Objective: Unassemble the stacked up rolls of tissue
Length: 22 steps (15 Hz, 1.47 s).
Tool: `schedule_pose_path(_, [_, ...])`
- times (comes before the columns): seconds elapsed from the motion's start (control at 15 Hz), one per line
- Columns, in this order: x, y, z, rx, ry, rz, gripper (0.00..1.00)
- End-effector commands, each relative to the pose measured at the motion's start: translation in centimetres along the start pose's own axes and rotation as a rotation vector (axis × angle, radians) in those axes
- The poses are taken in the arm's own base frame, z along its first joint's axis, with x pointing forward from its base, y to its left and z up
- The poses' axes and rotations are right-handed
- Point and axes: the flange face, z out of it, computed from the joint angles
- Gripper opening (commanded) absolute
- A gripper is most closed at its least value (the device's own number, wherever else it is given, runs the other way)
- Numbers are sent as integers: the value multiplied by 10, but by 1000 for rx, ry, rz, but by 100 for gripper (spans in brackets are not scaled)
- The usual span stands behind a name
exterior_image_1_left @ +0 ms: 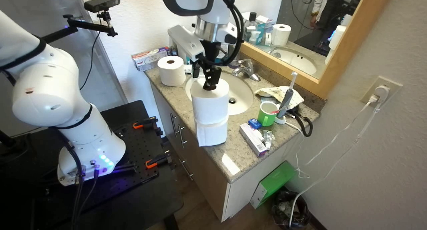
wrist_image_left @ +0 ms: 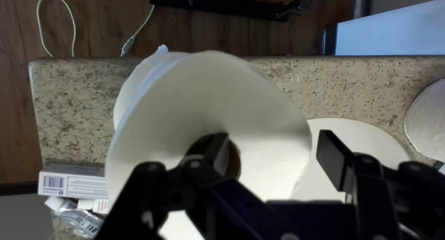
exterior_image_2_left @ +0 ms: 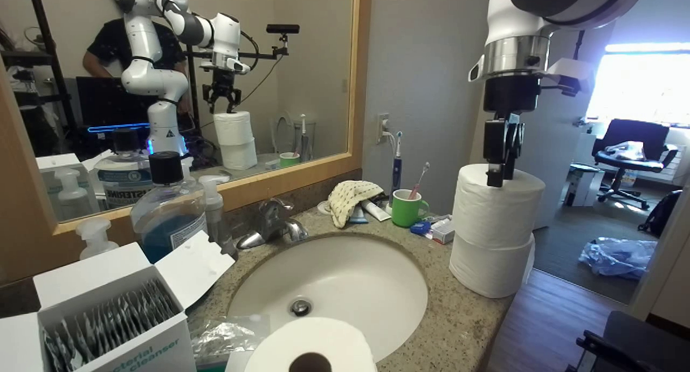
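An upper roll (exterior_image_2_left: 498,207), a lower roll (exterior_image_2_left: 488,269) and a separate roll (exterior_image_1_left: 171,73), all of white tissue, made a total of three. The upper roll sat directly on the lower roll, both upright, on the countertop (wrist_image_left: 76,128) beside the sink (exterior_image_2_left: 356,269), near the front edge; the separate roll stood across the sink from them. Also counted were one green mug (exterior_image_1_left: 266,119), one electric toothbrush (exterior_image_1_left: 286,101) beside it, one pink toothbrush (exterior_image_2_left: 419,181) leaning inside it, one tap (exterior_image_2_left: 272,224), one black-capped bottle (exterior_image_2_left: 167,215) and two pump bottles (exterior_image_2_left: 213,199). Lettering on the open box (exterior_image_2_left: 175,331) of sachets (exterior_image_2_left: 116,318) read "cterial cleanser", the first word being incomplete. A barcode was visible on the carton (wrist_image_left: 73,182); its remaining print was too small to read. The white arm (exterior_image_1_left: 53,86) was mounted on a black stand (exterior_image_1_left: 143,190), and in both exterior views its wrist (exterior_image_1_left: 210,28) hung above the upper roll. The mirror (exterior_image_2_left: 318,75) reflected the arm bent at several joints. The jaws pointed downward and were spread: one finger (wrist_image_left: 215,148) was positioned in the core hole of the upper roll, and the other finger (wrist_image_left: 332,160) outside the paper on the sink side, a slight gap showing in the wrist view. Contact inside the core could not be determined.
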Motion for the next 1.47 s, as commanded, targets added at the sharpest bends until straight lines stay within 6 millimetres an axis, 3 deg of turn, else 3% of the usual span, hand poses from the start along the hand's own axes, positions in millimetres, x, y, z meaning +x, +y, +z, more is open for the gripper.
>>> schedule_pose_path(0.0, [-2,1,2,-2,-12,-9,39])
schedule_pose_path(0.33, [-4,6,2,7,-8,3,2])
schedule_pose_path(0.4, [-4,6,1,8,-7,8,35])
schedule_pose_path(0.6, [-6,9,-1,12,-3,13,47])
schedule_pose_path(1.07, [-11,10,-8,1,13,19,98])
schedule_pose_path(1.4, [-13,6,-15,-12,29,16,100])
